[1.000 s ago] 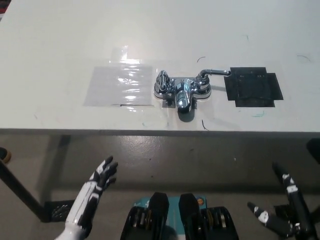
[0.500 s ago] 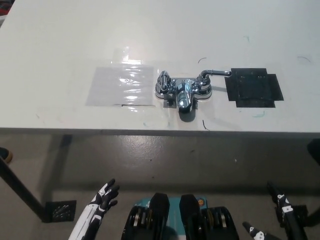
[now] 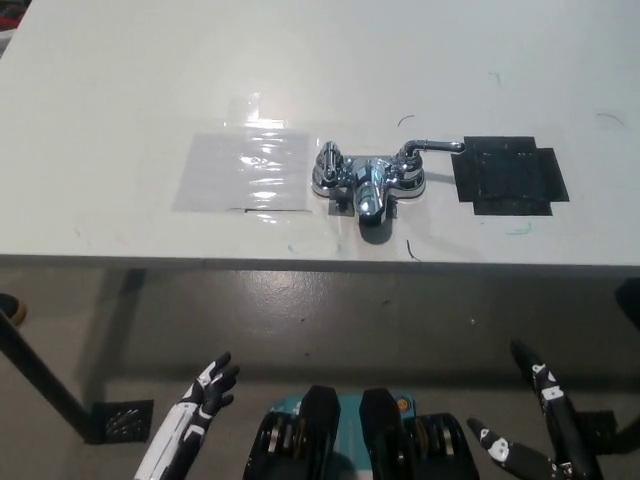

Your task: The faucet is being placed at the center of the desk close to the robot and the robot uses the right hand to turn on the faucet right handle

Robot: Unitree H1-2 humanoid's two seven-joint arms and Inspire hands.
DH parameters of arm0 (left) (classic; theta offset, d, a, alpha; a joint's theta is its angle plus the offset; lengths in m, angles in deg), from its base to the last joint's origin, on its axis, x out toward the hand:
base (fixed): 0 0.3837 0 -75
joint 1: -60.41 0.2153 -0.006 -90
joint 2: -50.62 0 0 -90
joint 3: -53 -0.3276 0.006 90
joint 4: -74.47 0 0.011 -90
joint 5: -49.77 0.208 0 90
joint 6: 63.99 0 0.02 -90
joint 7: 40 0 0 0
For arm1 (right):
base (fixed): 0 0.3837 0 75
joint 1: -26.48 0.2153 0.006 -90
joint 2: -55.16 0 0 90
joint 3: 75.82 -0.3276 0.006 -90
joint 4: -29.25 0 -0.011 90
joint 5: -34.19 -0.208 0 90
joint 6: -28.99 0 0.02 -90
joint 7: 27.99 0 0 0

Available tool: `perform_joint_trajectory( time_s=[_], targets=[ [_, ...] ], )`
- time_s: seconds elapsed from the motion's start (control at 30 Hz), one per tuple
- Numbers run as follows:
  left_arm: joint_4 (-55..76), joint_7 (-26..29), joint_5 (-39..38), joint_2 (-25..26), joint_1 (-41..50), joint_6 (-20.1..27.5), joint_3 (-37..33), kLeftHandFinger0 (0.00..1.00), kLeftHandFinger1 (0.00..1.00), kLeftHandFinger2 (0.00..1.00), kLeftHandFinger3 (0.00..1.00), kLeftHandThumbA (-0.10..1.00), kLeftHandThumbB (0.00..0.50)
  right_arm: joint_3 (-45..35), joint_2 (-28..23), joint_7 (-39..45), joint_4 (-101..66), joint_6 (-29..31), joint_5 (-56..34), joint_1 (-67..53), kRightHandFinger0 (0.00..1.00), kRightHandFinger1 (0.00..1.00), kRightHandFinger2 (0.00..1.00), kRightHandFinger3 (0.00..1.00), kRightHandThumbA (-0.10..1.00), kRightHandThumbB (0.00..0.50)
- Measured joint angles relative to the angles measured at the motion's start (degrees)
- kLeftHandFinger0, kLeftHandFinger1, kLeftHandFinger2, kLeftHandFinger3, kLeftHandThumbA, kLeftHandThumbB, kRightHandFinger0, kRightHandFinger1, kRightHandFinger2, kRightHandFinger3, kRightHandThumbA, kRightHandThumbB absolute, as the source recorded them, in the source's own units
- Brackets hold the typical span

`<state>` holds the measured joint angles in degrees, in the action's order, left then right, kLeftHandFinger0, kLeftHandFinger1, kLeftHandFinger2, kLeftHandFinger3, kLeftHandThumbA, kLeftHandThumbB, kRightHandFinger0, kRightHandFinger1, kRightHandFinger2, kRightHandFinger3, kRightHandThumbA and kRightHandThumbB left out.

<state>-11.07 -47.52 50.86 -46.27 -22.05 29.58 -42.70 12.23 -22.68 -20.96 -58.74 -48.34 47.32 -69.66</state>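
We find no legible text, label, brand or number in the head view. The chrome faucet (image 3: 367, 180) carries no marking we can read (glare covers much of it), and the black tape patch (image 3: 510, 176) and clear film (image 3: 243, 170) on the desk (image 3: 300, 60) are plain. A few short pen strokes on the desk, such as the teal stroke (image 3: 517, 229) below the patch, form no readable character.

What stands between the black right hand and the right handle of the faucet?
No object blocks it. The right hand, open, is low at bottom right, below the table's front edge, which it must rise over. The right handle is free, its lever pointing toward the black patch. The left hand rests lower left.
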Motion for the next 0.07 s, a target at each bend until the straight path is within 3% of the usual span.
perform_joint_trajectory(
  time_s=[0.07],
  targets=[
    [0.00,0.00,0.27,-0.01,-0.10,0.00,-0.03,1.00,1.00,1.00,1.00,0.95,0.073,0.10,-0.08,-0.20,0.00,-0.02,0.04,-0.17,1.00,1.00,1.00,1.00,0.74,0.088]
  ],
)
